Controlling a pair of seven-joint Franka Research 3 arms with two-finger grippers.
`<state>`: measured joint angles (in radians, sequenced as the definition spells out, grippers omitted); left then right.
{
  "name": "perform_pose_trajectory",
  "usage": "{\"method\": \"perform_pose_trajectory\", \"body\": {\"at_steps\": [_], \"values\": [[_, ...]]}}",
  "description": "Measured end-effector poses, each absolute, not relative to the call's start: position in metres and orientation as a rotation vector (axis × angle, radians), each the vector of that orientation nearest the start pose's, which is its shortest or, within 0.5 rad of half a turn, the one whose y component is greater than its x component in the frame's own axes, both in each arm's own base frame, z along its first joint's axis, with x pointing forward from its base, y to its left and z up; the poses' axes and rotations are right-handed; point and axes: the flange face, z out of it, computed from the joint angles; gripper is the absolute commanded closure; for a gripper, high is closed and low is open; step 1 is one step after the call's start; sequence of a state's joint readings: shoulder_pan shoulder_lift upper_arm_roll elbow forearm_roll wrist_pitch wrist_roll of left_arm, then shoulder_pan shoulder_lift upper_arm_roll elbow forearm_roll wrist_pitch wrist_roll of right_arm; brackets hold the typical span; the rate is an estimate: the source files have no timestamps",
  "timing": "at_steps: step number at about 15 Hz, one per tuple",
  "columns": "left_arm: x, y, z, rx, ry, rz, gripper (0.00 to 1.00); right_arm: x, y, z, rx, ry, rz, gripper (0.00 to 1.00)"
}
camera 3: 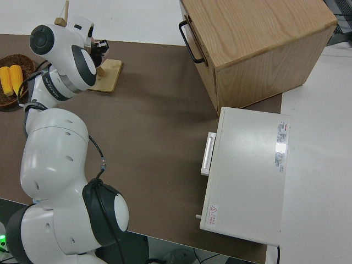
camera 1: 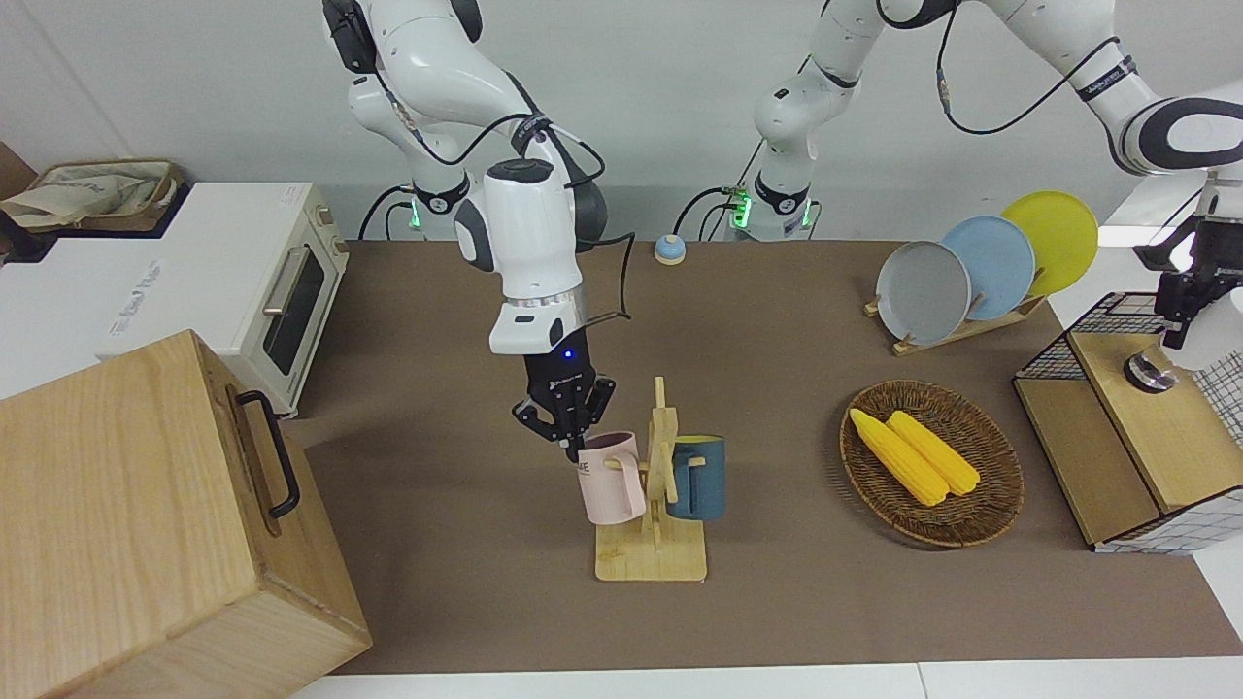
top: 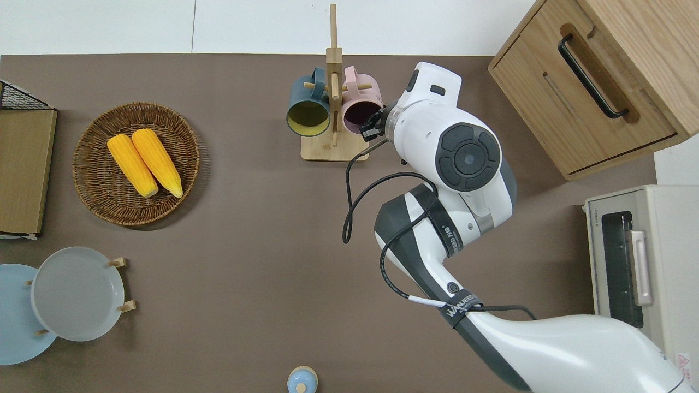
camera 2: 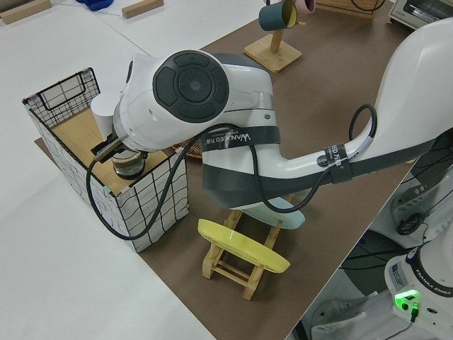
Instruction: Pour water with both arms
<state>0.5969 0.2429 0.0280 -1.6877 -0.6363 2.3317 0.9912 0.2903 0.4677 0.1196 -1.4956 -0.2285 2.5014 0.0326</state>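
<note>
White arms, black joint bands, black cables, black two-finger claws. Right claw [camera 1: 568,437] sits at the rim of the pink mug [camera 1: 612,478], fingers closed on the rim wall. Pink mug hangs on the wooden rack [camera 1: 660,505] beside the blue mug [camera 1: 697,478]; rack stands mid-bench, near the edge farthest from the robots. Left claw [camera 1: 1187,309] is over the wire crate [camera 1: 1126,427] at the left arm's end of the bench, beside a white bottle [camera 1: 1219,335]; its fingers are partly open, closed on an object. Open brown mat between rack and robots. Count: two mugs, two corn cobs [camera 1: 918,454] in one basket [camera 1: 991,485], three plates [camera 1: 986,264], one wooden box [camera 1: 146,524], one toaster oven [camera 1: 243,282].
</note>
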Motion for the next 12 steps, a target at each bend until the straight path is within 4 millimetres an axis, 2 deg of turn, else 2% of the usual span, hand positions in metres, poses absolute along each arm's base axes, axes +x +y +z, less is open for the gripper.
{"method": "perform_pose_trajectory", "body": {"at_steps": [3,8,12], "values": [[0.551,0.380,0.509,-3.055,-0.018,-1.037,1.00,0.678,0.278,0.463,-2.938,-0.749,-0.869,1.000],[0.552,0.378,0.547,-3.031,-0.061,-1.041,1.00,0.679,0.279,0.469,-2.929,-0.784,-0.889,1.000],[0.553,0.377,0.551,-3.032,-0.078,-1.041,1.00,0.683,0.272,0.473,-2.921,-0.903,-0.903,1.000]]}}
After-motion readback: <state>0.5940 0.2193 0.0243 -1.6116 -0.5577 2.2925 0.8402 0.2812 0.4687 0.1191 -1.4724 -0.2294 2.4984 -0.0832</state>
